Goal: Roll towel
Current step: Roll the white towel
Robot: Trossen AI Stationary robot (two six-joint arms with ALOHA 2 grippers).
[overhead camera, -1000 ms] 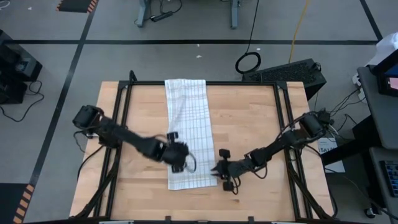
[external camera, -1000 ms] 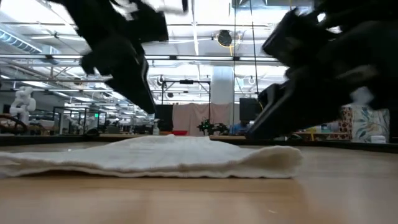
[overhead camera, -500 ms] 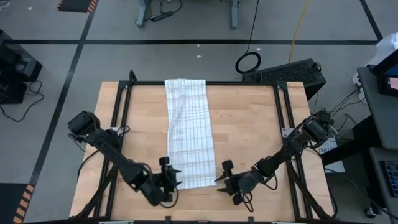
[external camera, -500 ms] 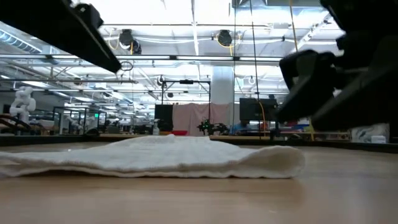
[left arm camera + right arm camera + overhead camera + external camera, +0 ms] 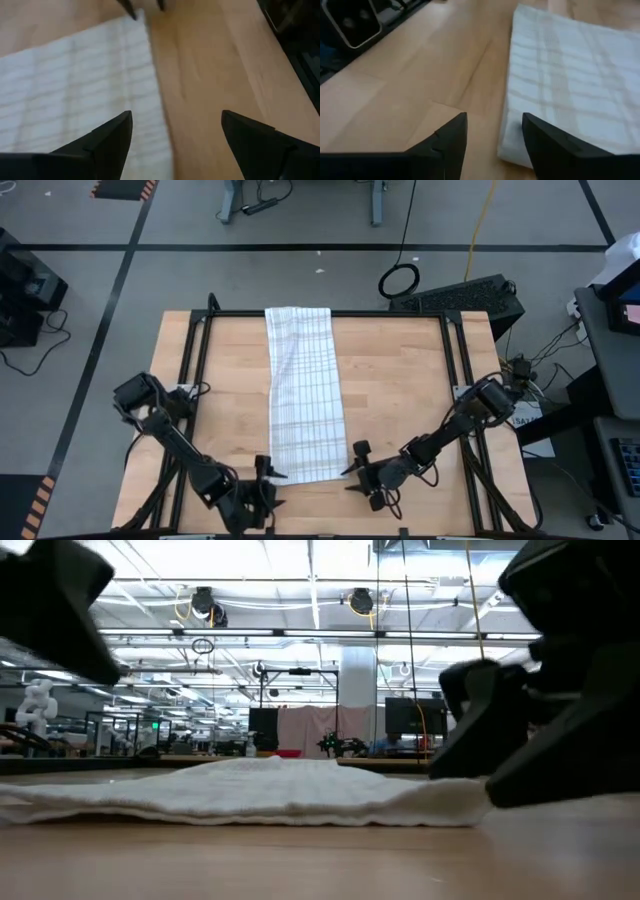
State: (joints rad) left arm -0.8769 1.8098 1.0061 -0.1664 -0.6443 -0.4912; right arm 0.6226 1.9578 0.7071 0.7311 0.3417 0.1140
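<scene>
The towel (image 5: 300,390), white with fine dark check lines, lies flat as a long strip from the table's far edge toward the near edge. My left gripper (image 5: 264,478) stands open at the towel's near left corner. In the left wrist view the near edge (image 5: 157,115) runs between its fingers (image 5: 112,135). My right gripper (image 5: 355,463) is open and low over the table at the near right corner (image 5: 504,152), which lies between its fingers (image 5: 545,137). I cannot tell whether either gripper touches the cloth.
Bare wooden tabletop (image 5: 400,380) lies on both sides of the towel. Black frame rails (image 5: 195,380) run along the table's left and right sides. The table's near edge is close behind both grippers.
My left gripper has swung from above the towel's near part toward the table's near edge, ending beside the near left corner. My right gripper has sunk lower and shifted slightly toward the near edge. The towel has stayed where it was.
</scene>
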